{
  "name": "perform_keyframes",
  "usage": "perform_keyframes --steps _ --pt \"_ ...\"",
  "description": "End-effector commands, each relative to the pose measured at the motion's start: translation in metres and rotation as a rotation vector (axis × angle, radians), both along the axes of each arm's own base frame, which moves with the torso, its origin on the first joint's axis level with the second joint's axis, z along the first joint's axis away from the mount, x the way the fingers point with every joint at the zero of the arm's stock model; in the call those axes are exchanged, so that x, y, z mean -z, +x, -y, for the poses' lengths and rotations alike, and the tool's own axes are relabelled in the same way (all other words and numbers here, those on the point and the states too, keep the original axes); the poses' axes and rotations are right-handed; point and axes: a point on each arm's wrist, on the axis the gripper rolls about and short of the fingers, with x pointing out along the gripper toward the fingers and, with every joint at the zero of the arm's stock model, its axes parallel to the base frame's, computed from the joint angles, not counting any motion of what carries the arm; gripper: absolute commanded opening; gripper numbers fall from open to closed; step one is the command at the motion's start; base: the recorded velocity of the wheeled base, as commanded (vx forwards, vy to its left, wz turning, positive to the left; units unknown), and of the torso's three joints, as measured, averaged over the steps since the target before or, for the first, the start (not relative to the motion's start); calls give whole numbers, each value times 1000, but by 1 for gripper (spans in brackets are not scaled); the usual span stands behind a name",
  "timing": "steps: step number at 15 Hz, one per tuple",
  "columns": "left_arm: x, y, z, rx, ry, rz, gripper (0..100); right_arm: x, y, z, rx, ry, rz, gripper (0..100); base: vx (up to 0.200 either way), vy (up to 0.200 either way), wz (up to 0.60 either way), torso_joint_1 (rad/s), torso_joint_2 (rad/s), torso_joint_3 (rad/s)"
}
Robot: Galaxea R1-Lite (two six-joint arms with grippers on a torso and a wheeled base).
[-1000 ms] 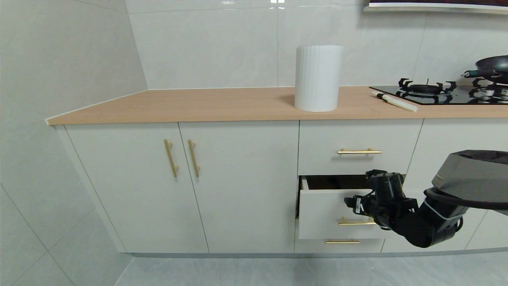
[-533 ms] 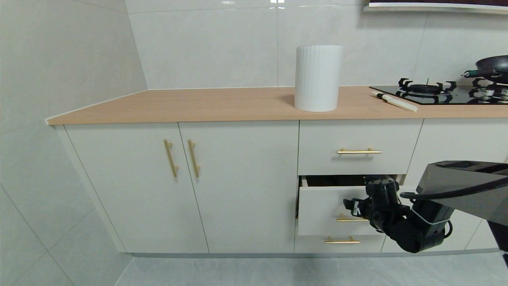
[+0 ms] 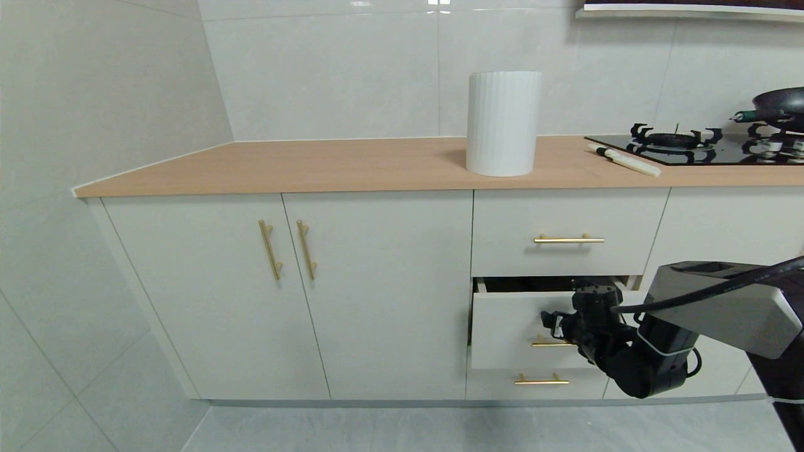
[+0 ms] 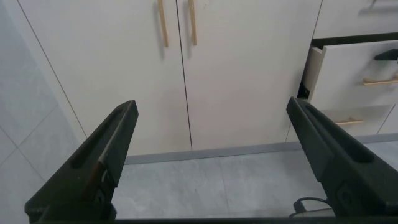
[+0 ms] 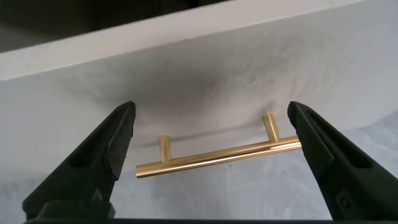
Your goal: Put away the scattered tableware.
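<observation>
Right claw [image 5: 211,111] agape at drawer handle [image 5: 217,155]

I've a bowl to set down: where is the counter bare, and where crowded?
The counter is bare from its left corner to the white ribbed canister, plus a narrower strip between it and the pale utensil. Crowded at the right: hob and pan.

Left end effector [image 4: 211,106] gaping, right end effector [image 5: 210,124] gaping

The right gripper [image 3: 556,326] sat at the handle [image 3: 546,343] of the partly open middle drawer [image 3: 509,333]; a white canister [image 3: 504,122] stood on the counter [image 3: 314,166].
</observation>
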Motion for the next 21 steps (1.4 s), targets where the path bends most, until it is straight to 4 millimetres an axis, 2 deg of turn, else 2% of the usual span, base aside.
perform_keyframes --steps 1,7,15,21 --pt "0 0 0 0 0 0 100 6 8 -1 8 12 12 100 0 0 0 0 0 0" --pt "0 0 0 0 0 0 100 8 21 -3 23 47 52 100 0 0 0 0 0 0" --pt "0 0 0 0 0 0 100 18 53 24 103 71 118 100 0 0 0 0 0 0" --pt "0 0 0 0 0 0 100 18 63 35 139 95 147 100 0 0 0 0 0 0"
